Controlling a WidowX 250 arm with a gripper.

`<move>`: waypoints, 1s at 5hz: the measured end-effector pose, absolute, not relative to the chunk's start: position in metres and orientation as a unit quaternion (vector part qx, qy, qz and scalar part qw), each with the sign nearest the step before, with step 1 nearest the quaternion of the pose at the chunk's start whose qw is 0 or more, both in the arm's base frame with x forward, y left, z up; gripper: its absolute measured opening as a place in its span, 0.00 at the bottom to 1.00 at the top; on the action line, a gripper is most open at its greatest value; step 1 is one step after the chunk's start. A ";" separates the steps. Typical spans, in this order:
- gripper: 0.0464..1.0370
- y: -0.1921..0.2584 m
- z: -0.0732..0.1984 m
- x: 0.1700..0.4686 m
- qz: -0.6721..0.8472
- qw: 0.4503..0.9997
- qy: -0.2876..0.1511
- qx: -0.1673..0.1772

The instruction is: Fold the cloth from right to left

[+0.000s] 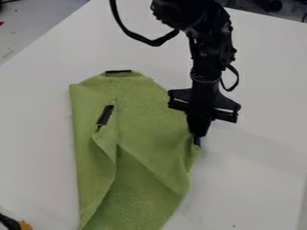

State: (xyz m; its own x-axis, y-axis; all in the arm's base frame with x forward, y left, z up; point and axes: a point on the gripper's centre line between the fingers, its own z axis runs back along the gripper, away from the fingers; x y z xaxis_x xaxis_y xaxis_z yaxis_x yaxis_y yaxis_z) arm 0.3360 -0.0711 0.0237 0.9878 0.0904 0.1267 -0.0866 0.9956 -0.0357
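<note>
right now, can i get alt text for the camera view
Black gripper pointing down at the right edge of a partly folded green cloth on a white table; one black tab at the cloth's top, another on a fold.

On the worktop, between its slanting left edge and its right edge, lies the cloth, its length running from the far side towards the near side and out of view there. One strip lies at the cloth's far end; a second strip lies on the cloth, nearer and slightly left of the first. A flap lies over the cloth's left part, reaching nearer from the second strip. The pincer stands at the cloth's right edge, touching it, with the arm behind. Well left of the cloth's near part is a partly visible object.
</note>
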 end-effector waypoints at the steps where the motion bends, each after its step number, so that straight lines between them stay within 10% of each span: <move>1: 0.02 -0.046 0.057 0.332 0.087 0.992 -0.091 -0.002; 5: 0.02 0.132 0.030 0.274 0.240 0.966 -0.088 -0.048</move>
State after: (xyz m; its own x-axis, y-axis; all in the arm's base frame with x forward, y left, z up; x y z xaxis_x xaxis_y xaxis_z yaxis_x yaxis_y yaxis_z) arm 0.2740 0.1320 0.0299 0.8695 0.4715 0.1475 -0.4546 0.8805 -0.1344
